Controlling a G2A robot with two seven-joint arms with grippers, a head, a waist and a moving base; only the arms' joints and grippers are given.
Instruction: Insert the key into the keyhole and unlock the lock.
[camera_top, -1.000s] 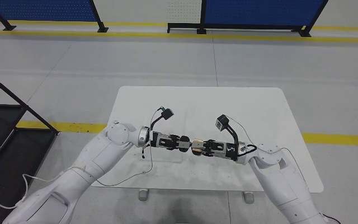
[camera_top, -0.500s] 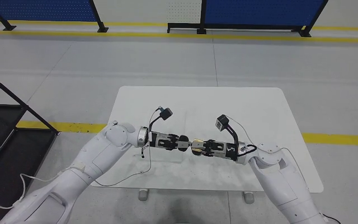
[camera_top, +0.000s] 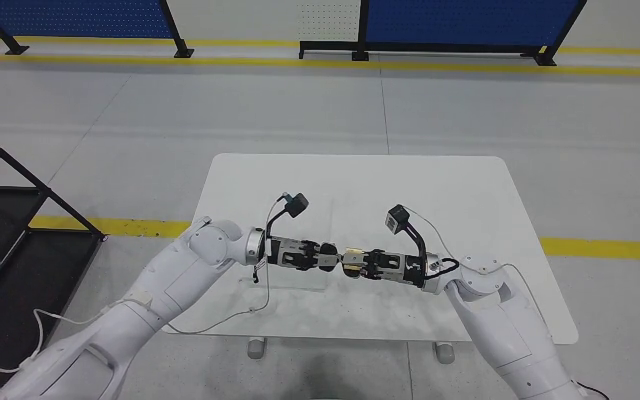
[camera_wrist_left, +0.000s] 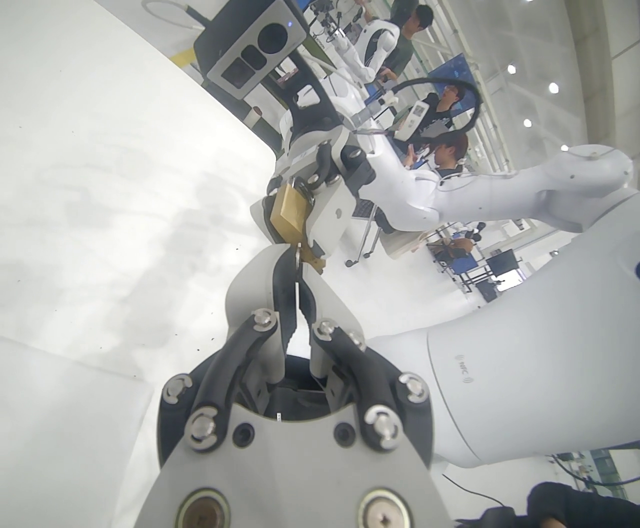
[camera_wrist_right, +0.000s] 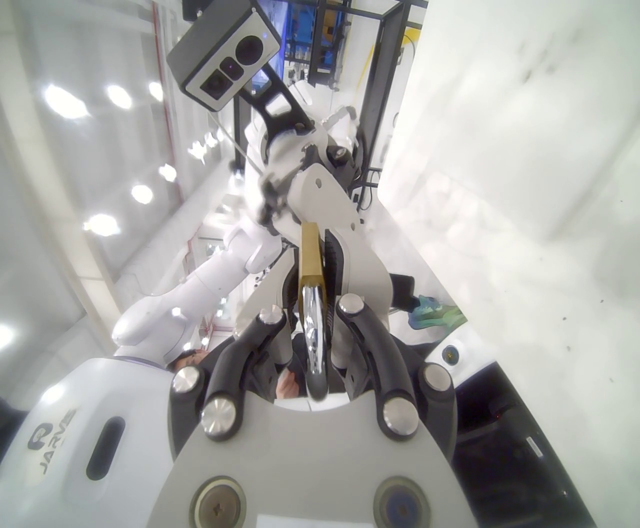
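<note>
A white table stands on grey floor crossed by yellow lines, blue partition panels behind.

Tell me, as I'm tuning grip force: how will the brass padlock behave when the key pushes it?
Likely rigid and heavy for its size: the padlock looks solid brass. Its smooth flat faces might slip or pivot in the right hand, which clamps them. The shiny shackle looks stiff.

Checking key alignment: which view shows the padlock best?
Left wrist view: the padlock shows its broad brass face, with the key at its base. Right wrist view gives its narrow edge and shackle; top view, a small brass spot.
</note>
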